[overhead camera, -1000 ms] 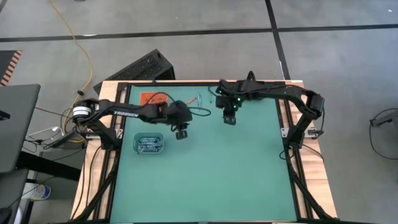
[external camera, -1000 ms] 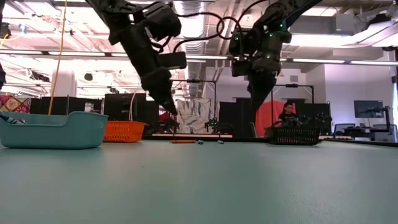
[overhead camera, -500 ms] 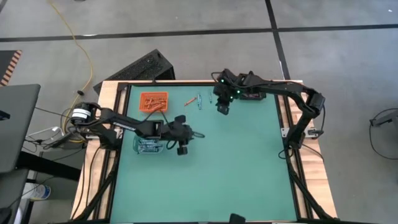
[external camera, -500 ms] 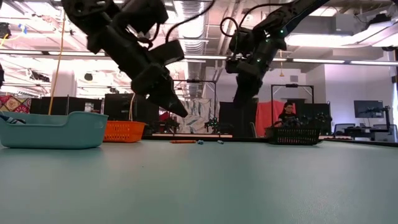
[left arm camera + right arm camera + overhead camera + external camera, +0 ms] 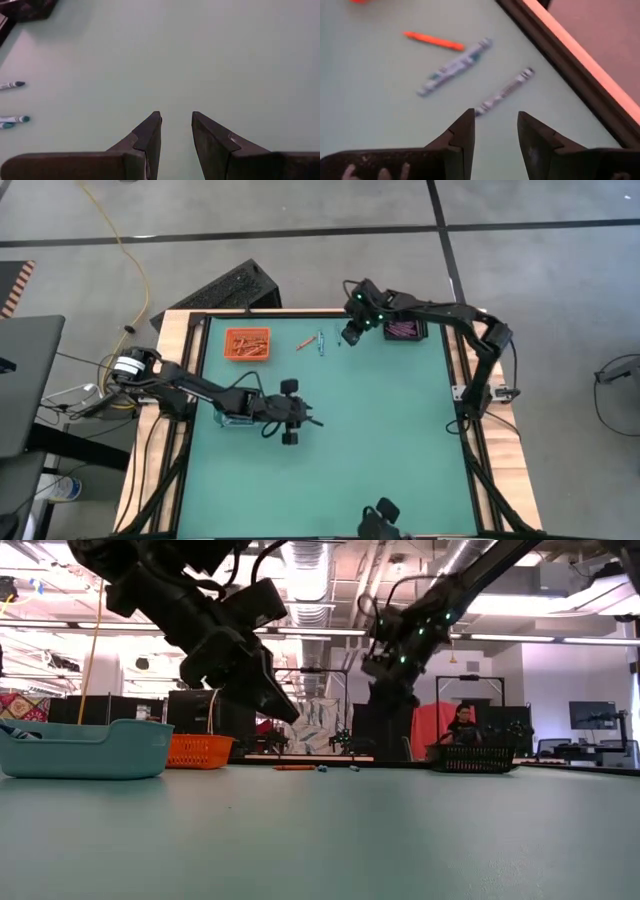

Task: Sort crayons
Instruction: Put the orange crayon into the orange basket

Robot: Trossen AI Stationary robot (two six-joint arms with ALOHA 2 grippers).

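Note:
Three crayons lie flat on the green mat near the far edge: an orange one [image 5: 434, 41] and two blue-grey ones [image 5: 455, 66] [image 5: 505, 91]; from above they show as the orange crayon [image 5: 305, 342] and both blue-grey ones [image 5: 320, 342]. My right gripper [image 5: 495, 120] hovers open just short of the nearest blue-grey crayon, slanting down, above the mat [image 5: 347, 340]. My left gripper [image 5: 176, 120] is open over bare mat near the table's middle left [image 5: 312, 422], with nothing between its fingers.
An orange tray [image 5: 247, 342] with crayons stands at the far left and a black tray [image 5: 405, 330] with purple crayons at the far right. A teal tray [image 5: 85, 748] sits at the left, partly under my left arm. The table's dark frame [image 5: 560, 60] runs close behind the crayons.
My right gripper has gone toward the far edge and a little left, up to the loose crayons, rolling and tipping as it went. My left gripper has swung toward the near edge, away from the far end of the mat, and has sunk a little. Neither has opened or shut.

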